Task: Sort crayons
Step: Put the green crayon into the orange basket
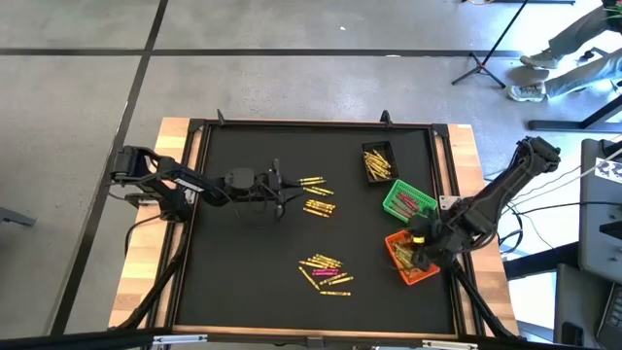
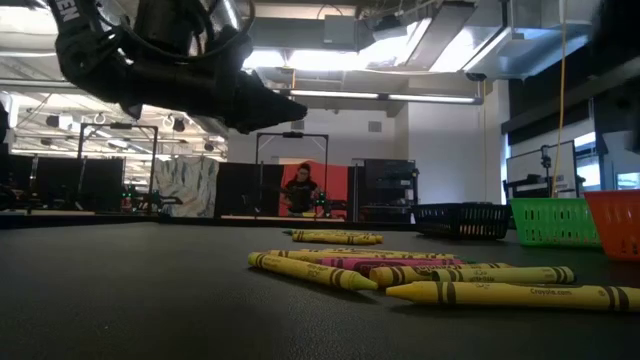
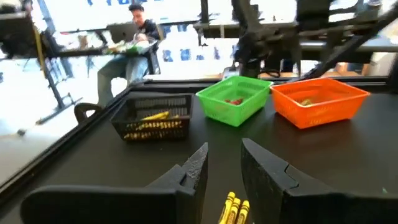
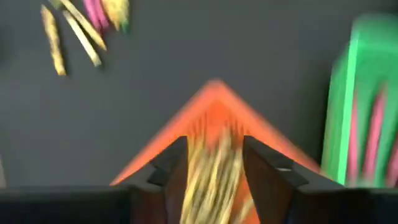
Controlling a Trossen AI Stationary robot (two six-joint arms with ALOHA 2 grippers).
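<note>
Over the orange mesh bin (image 1: 409,259) near the table's right edge, the right gripper (image 1: 420,245) hangs with jaws apart, nothing clamped, above the yellow crayons (image 4: 211,171) lying in that bin. At mid-table the left gripper (image 1: 279,185) stands with jaws apart and empty, just beside a cluster of yellow paper-wrapped crayons (image 1: 317,195) lying roughly crosswise. A second heap (image 1: 326,273), yellow and magenta sticks, lies fanned near the front edge of the black mat (image 1: 243,262).

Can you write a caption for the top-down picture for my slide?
Right hand over the orange bin; left hand beside loose yellow crayons.
</note>
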